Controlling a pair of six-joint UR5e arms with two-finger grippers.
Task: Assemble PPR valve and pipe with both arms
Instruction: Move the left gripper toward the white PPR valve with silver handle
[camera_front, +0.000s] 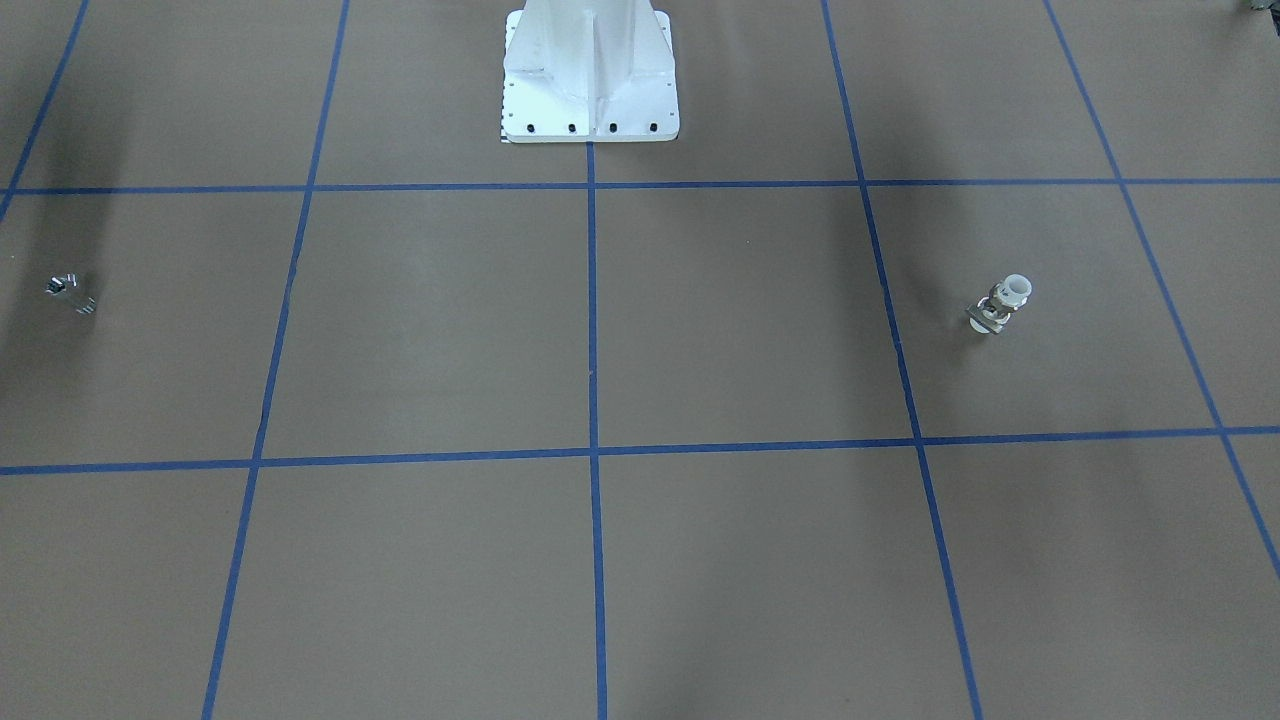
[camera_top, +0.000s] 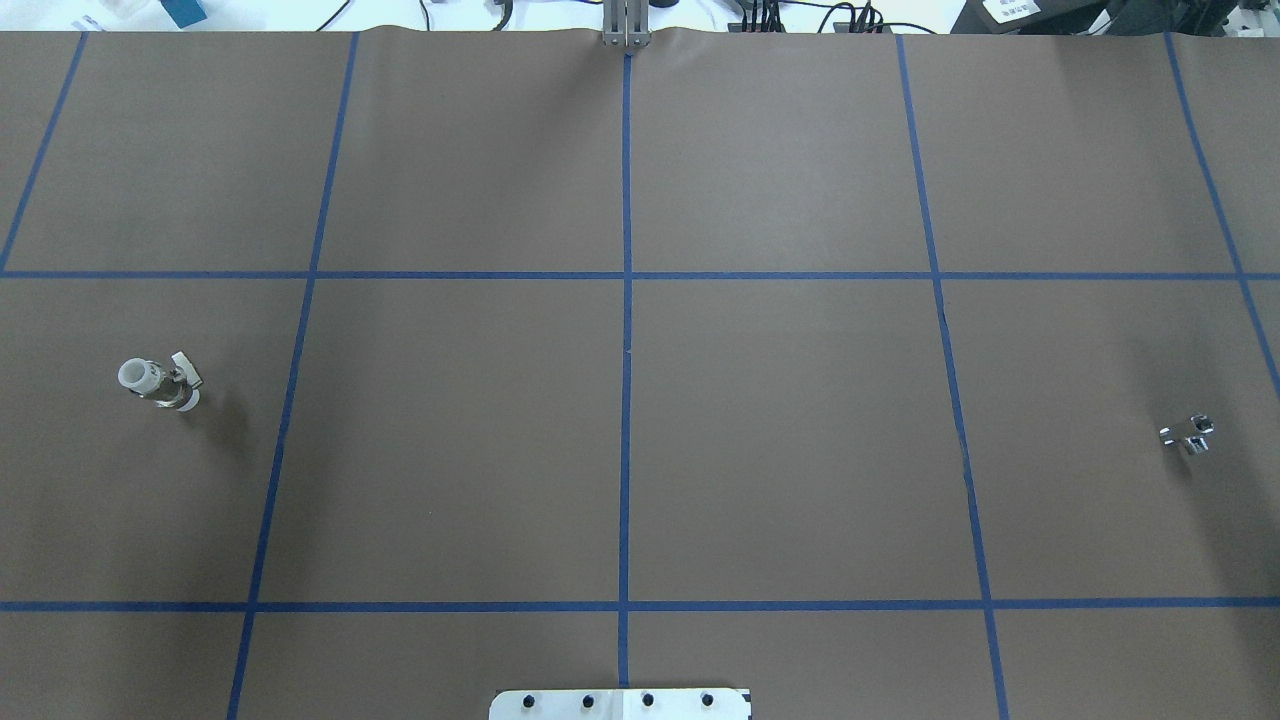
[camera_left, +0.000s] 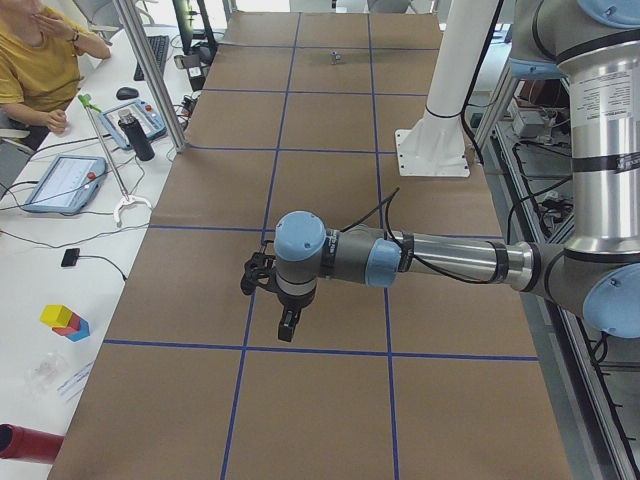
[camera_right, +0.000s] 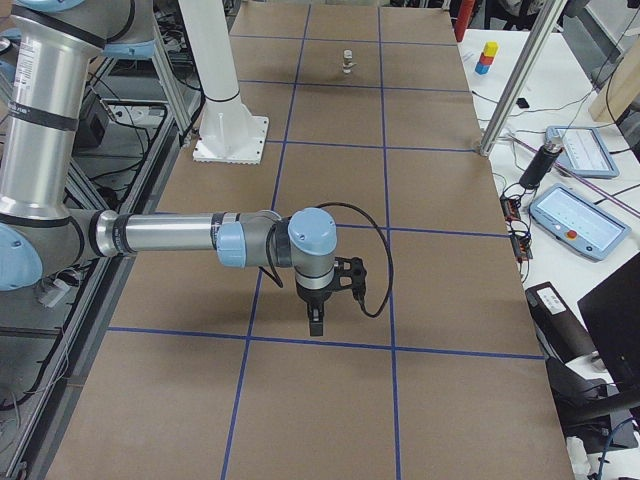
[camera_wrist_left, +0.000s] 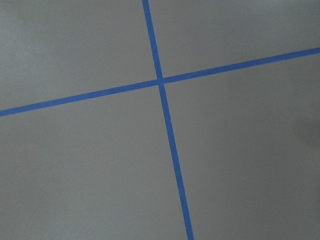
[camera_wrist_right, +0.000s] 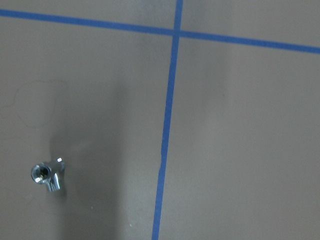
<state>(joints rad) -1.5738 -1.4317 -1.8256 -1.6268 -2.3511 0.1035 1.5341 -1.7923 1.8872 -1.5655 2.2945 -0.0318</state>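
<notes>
The PPR valve, with its white ring end and pale lever tab, stands on the brown table at the left of the overhead view; it also shows in the front view and far off in the right side view. The pipe, a small chrome stub, lies at the far right, and shows in the front view and the right wrist view. My left gripper and right gripper hang above the table, seen only in the side views; I cannot tell whether they are open or shut.
The white pedestal base stands at the robot's edge of the table. Blue tape lines form a grid. An operator, tablets and a metal post are beside the table.
</notes>
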